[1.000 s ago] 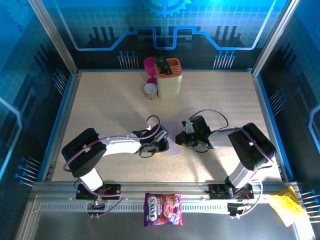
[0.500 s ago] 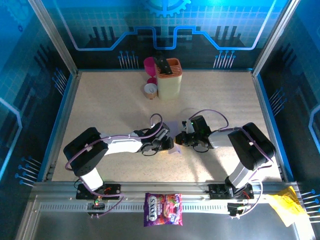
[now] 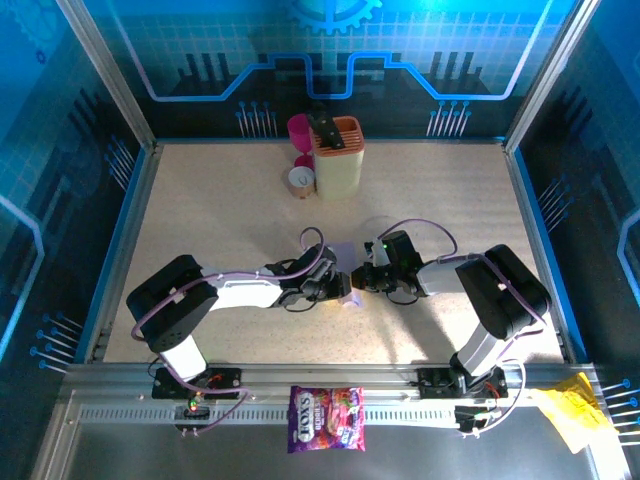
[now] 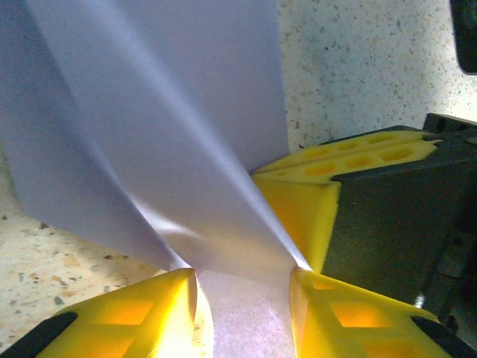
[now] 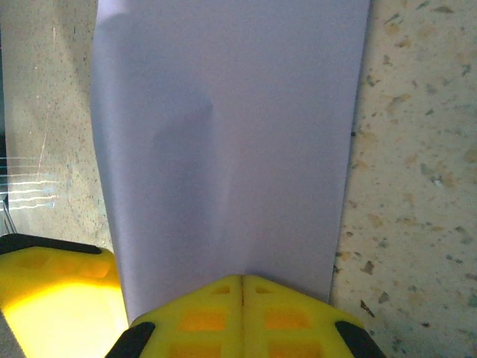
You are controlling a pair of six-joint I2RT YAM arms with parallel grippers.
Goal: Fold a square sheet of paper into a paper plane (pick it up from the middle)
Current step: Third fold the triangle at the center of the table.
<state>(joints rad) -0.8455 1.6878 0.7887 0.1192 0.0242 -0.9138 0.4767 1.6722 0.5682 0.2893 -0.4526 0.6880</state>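
Note:
The square sheet of paper [image 3: 348,298] is pale lilac and lies mid-table, mostly hidden under the two grippers that meet over it. My right gripper [image 3: 358,280] is shut on the sheet's edge; in the right wrist view the paper [image 5: 223,112] runs out flat from the closed yellow fingertips of that gripper [image 5: 242,277]. My left gripper [image 3: 340,288] faces it, almost touching. In the left wrist view its jaws [image 4: 242,272] stand partly open, a band of paper [image 4: 186,112] spans the gap between them, and creased flaps rise beyond. The right gripper's yellow finger [image 4: 298,209] sits just ahead.
A cream and orange holder [image 3: 338,155], a magenta cup [image 3: 300,130] and a small round tub [image 3: 300,180] stand at the back centre. A sweets bag [image 3: 326,418] lies on the front rail. Yellow crumpled paper [image 3: 570,410] sits at the front right.
My left gripper has slid right along the sheet until it nearly meets the right gripper, covering more of the paper. The right gripper has stayed put.

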